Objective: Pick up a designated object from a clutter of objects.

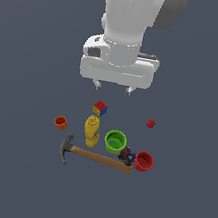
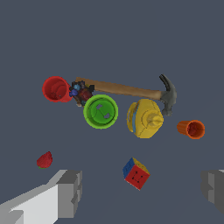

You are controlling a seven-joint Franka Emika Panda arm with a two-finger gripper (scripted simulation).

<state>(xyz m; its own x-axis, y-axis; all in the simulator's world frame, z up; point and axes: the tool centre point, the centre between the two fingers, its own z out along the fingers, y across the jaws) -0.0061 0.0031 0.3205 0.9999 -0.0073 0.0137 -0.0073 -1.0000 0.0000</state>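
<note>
The small orange cup [image 1: 60, 122] [image 2: 191, 129] lies apart at the exterior view's left of the clutter, on its side. My gripper [image 1: 114, 87] [image 2: 142, 192] hangs high above the floor, open, nothing between its fingers [image 2: 70, 192]. It sits behind the clutter, above the multicoloured cube [image 1: 100, 108] [image 2: 136, 173], well off from the orange cup. The yellow bottle [image 1: 92, 131] [image 2: 145, 118] stands between the orange cup and the green cup [image 1: 115, 141] [image 2: 101, 111].
A wooden-handled hammer [image 1: 95, 156] [image 2: 127, 90] lies in front of the bottle and cups. The red cup [image 1: 144, 161] [image 2: 56, 89] and a small dark multicoloured object [image 1: 127, 156] [image 2: 81, 92] sit at its handle end. A small red strawberry [image 1: 150, 123] [image 2: 44, 160] lies apart.
</note>
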